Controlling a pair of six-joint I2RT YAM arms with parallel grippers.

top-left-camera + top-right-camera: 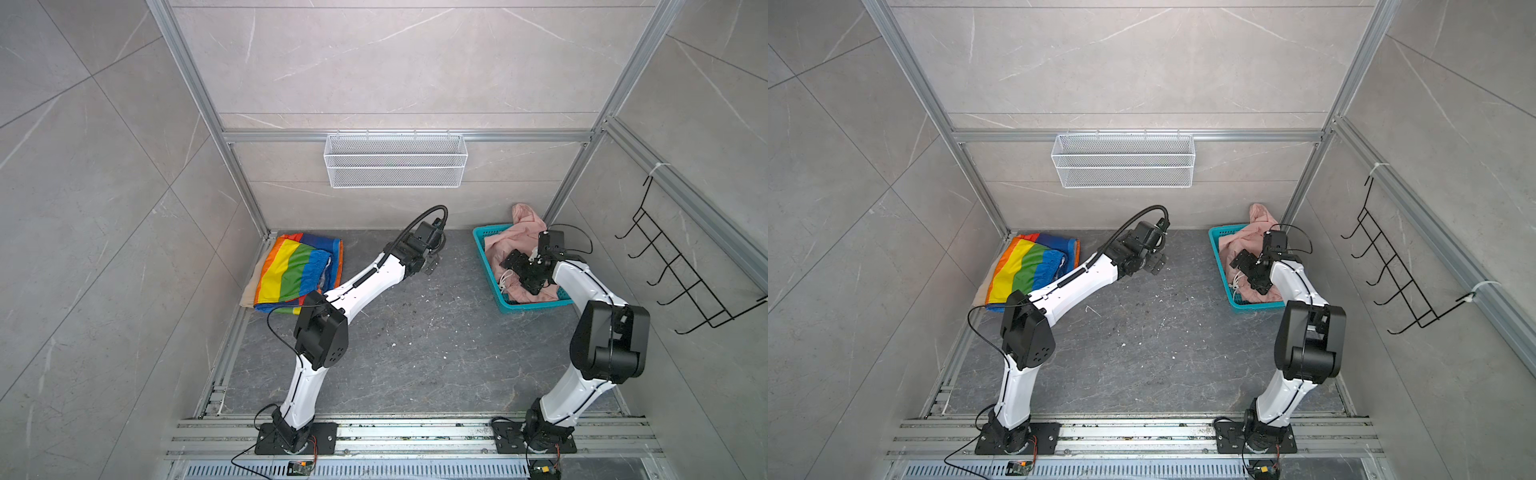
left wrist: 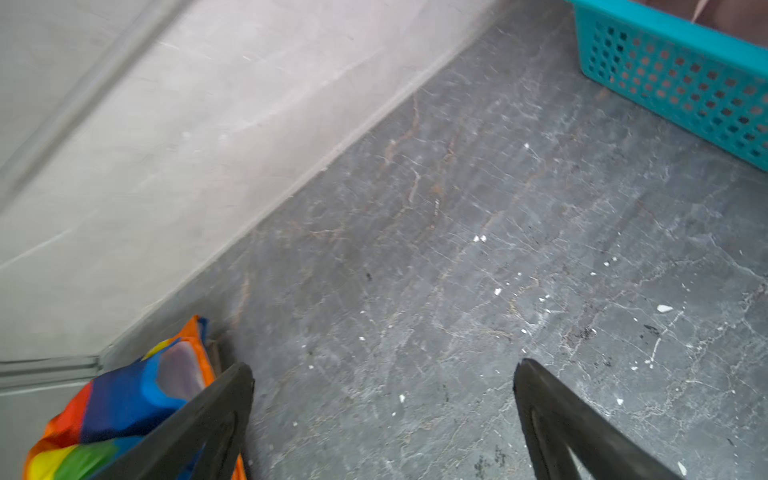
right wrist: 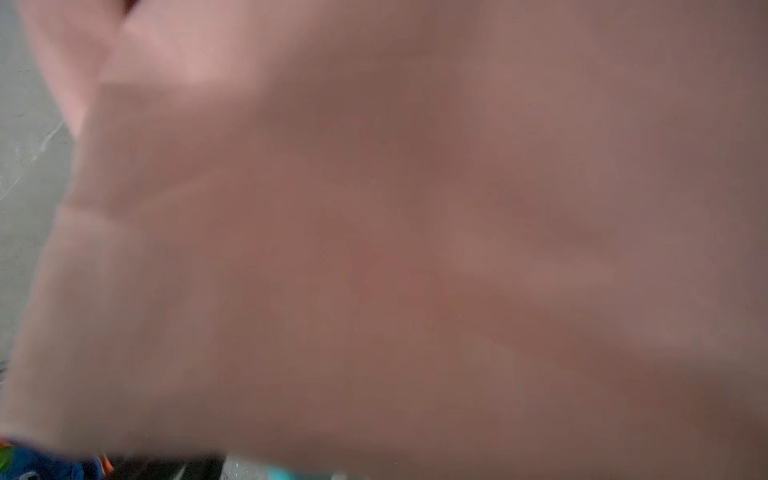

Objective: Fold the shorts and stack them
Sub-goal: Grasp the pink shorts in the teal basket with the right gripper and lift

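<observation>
rainbow shorts (image 1: 286,270): glossy cloth | basket (image 2: 665,75): perforated teal plastic | tabletop (image 1: 415,332): matt stone-look

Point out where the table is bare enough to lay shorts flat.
Bare: middle and near side of the table, between the rainbow-striped shorts and the teal basket. Crowded: far left, those over the beige shorts; far right, pink shorts heaped in the basket.

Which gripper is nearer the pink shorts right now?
Right. The right gripper is down in the basket, up against the pink shorts. The left gripper hangs open over the bare table, short of the basket.
</observation>
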